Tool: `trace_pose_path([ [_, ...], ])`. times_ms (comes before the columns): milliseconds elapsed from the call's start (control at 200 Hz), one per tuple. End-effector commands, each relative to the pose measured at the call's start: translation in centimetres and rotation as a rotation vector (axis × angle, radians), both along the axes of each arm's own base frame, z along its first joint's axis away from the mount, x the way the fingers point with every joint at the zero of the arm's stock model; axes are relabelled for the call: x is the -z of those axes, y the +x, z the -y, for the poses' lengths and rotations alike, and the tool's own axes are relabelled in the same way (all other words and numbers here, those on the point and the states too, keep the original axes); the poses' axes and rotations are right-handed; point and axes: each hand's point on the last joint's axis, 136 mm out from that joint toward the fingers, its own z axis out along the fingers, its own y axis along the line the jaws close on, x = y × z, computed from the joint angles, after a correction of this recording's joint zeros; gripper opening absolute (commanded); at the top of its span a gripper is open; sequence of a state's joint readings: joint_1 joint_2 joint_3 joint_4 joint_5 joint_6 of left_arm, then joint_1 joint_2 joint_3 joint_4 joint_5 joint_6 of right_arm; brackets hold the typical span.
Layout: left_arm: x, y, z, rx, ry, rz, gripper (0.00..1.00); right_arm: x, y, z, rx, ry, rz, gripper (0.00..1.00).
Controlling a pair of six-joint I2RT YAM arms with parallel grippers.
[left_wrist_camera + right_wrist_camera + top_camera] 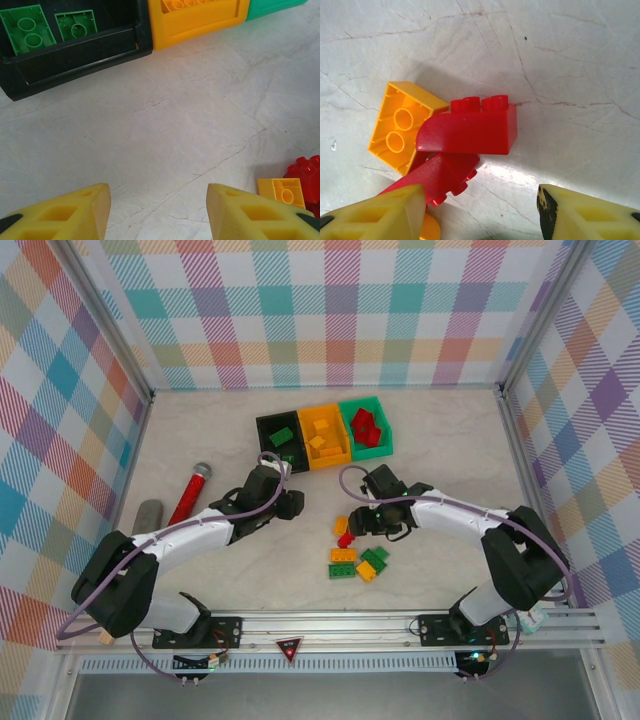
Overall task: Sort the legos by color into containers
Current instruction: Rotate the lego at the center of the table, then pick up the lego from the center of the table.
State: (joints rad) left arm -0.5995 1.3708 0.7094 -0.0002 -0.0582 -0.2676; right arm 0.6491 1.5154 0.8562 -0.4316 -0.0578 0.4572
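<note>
The containers stand joined in a row at the back: black with green legos, orange-yellow with orange ones, green with red ones. Several loose legos lie in front of them. My left gripper is open over bare table just short of the black bin. My right gripper is open low over a red brick. A second red brick lies against its left finger, and a yellow brick lies upside down beside them.
A long red stick with a grey head and a grey oblong object lie left of the left arm. Plaid walls close in three sides. A metal rail runs along the near edge.
</note>
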Motion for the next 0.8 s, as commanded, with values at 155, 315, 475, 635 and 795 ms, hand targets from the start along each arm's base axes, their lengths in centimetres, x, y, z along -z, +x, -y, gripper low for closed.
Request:
trace_pose_path([
  [155, -0.6, -0.2, 0.0, 0.016, -0.014, 0.000, 0.53, 0.0, 2.0, -1.1, -0.010, -0.028, 0.004, 0.62],
  [315, -0.6, -0.4, 0.1, 0.023, -0.029, -0.002, 0.53, 1.5, 1.7, -1.0, -0.021, -0.056, -0.036, 0.63],
  [475, -0.2, -0.4, 0.5, 0.033, -0.034, -0.018, 0.54, 2.1, 1.5, -0.7, -0.014, -0.082, -0.047, 0.63],
  [635, -0.1, -0.2, 0.6, 0.034, -0.033, -0.021, 0.54, 1.8, 1.8, -0.4, -0.012, -0.092, -0.021, 0.60],
  [795, -0.1, -0.2, 0.6, 0.033, -0.032, -0.021, 0.54, 1.9, 2.3, -0.7, -0.033, -0.102, -0.014, 0.60],
])
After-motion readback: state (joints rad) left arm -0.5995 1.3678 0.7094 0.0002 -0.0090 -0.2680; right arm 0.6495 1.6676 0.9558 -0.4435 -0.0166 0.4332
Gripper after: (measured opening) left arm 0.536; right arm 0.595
